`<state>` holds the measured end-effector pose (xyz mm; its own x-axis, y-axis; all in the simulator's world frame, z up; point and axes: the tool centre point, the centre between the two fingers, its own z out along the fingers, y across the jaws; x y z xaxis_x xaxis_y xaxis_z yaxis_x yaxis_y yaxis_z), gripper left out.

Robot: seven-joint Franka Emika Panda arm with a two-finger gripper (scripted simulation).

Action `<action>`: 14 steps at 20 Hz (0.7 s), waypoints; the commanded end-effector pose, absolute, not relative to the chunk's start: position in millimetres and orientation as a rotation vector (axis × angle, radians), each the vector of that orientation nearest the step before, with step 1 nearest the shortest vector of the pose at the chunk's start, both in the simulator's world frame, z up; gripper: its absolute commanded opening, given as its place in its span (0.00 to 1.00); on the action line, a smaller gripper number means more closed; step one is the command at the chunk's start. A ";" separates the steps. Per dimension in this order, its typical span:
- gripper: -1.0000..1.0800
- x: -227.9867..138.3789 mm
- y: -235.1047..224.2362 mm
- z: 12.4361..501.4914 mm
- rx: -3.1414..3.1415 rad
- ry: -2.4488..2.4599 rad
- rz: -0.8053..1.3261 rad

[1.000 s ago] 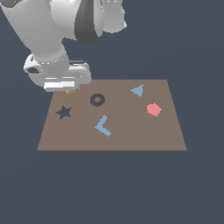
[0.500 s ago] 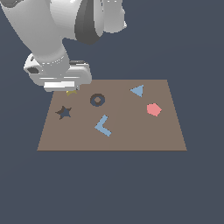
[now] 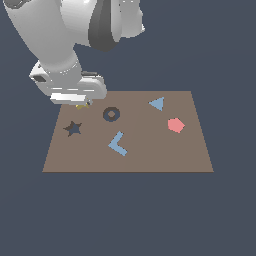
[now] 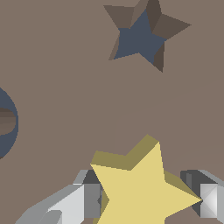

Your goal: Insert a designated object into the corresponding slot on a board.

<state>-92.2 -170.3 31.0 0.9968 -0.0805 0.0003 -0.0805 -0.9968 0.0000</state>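
A: Gripper [image 4: 146, 199] state?
B: Clamped on the yellow star block [image 4: 140, 188], one finger [image 4: 74, 203] at each side.
A: Star's place?
B: Over the brown board [image 3: 150, 150] near its far corner at the exterior view's left, apart from the star-shaped slot [image 3: 73, 128], beside the ring-shaped cutout [image 3: 111, 114].

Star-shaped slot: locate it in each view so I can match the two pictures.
Exterior view: the star-shaped slot is cut into the board near its edge at the exterior view's left, in front of the gripper.
Wrist view: the slot is empty, apart from the yellow star.
Shared landmark: the ring-shaped cutout.
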 end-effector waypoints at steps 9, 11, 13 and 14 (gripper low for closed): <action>0.00 -84.4 -156.6 32.4 3.089 -0.574 0.003; 0.00 -81.8 -153.6 32.7 3.066 -0.686 0.003; 0.00 -78.9 -150.6 33.0 3.038 -0.803 0.003; 0.00 -77.3 -149.1 33.1 3.022 -0.861 0.004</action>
